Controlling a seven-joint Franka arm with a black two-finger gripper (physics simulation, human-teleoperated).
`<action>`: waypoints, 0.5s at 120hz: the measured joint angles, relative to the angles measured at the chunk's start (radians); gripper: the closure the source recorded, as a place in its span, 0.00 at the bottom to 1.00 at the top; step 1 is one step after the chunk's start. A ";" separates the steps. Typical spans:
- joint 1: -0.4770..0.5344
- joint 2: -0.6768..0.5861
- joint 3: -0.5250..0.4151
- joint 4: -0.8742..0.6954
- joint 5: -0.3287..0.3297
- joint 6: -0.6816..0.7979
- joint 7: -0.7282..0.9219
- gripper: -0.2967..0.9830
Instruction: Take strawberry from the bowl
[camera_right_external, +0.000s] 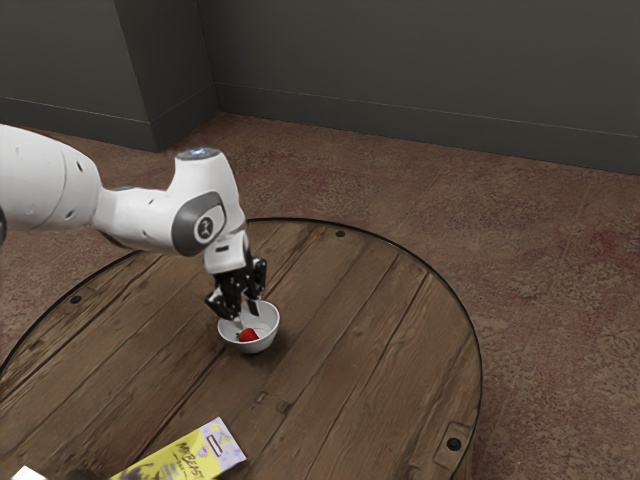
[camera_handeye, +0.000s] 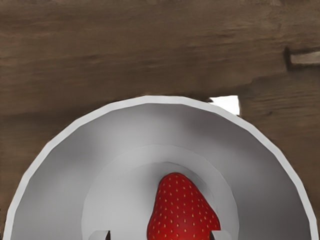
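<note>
Claw (camera_right_external: 246, 316) is hanging open at the bowl (camera_handeye: 65, 131); strawberry (camera_handeye: 181, 210) is lying inside, below the spread fingertips. Yellow-purple packet (camera_right_external: 196, 456) is lying well apart.

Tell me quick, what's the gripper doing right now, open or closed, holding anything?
Gripper: open, holding nothing, its fingers apart over the strawberry in the bowl.

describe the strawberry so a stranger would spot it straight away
On the round wooden table sits a white bowl. The strawberry lies inside, under the open gripper: a red, seed-flecked, tapering fruit, unlike the yellow packet outside the bowl.
</note>
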 joint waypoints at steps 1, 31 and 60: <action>0.000 0.001 0.000 -0.001 -0.004 0.000 0.001 0.61; 0.011 0.030 -0.001 -0.027 -0.093 0.002 0.030 0.61; 0.045 -0.133 0.007 -0.054 -0.111 -0.018 0.052 0.75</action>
